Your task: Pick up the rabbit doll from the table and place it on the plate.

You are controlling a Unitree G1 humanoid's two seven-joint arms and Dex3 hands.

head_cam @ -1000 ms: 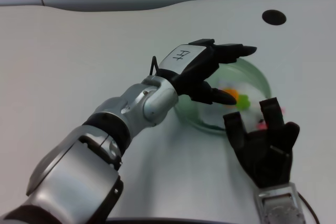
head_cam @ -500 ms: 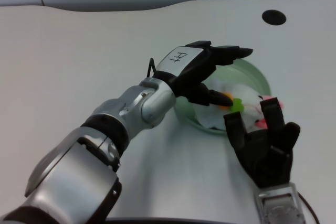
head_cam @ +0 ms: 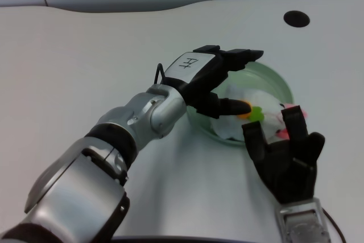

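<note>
The rabbit doll (head_cam: 253, 106) lies on the plate (head_cam: 278, 81), just beneath the left robot hand (head_cam: 213, 81).

1. Matt white desk (head_cam: 85, 44), smooth, with soft diffuse reflections only.
2. Pale green plate (head_cam: 278, 81), opaque with a soft sheen, like solid plastic.
3. Soft white cloth on the rabbit doll (head_cam: 250, 98), with orange, green and pink fabric patches.
4. Black left robot hand (head_cam: 213, 81), semi-gloss hard plastic, with a matt white label on its back.
5. Brushed silver forearm (head_cam: 151, 115), satin metallic sheen, joined by black matt rings.
</note>
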